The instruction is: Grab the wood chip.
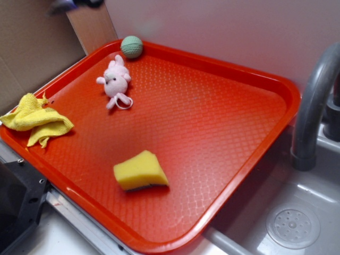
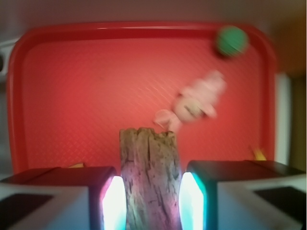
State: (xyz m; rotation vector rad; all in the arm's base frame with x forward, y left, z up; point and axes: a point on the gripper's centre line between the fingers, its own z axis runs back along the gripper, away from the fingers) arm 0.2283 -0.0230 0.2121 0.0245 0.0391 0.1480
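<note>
The wood chip [image 2: 149, 177], rough grey-brown and cracked, stands up between my fingers in the wrist view, its blunt end pointing away over the red tray [image 2: 86, 86]. My gripper [image 2: 152, 203] is shut on it, with the left pad [image 2: 114, 203] and the right pad [image 2: 192, 201] pressed against its two sides. The chip hangs well above the tray floor. In the exterior view neither the chip nor the jaws show; only a blurred dark part of the arm [image 1: 74, 4] sits at the top left edge.
On the red tray [image 1: 212, 133] lie a yellow sponge [image 1: 139, 170] near the front, a pink plush animal [image 1: 116, 81], a green ball [image 1: 131, 46] at the far rim and a yellow cloth [image 1: 37, 119] on the left rim. A grey faucet [image 1: 313, 101] and sink [image 1: 292, 223] stand to the right.
</note>
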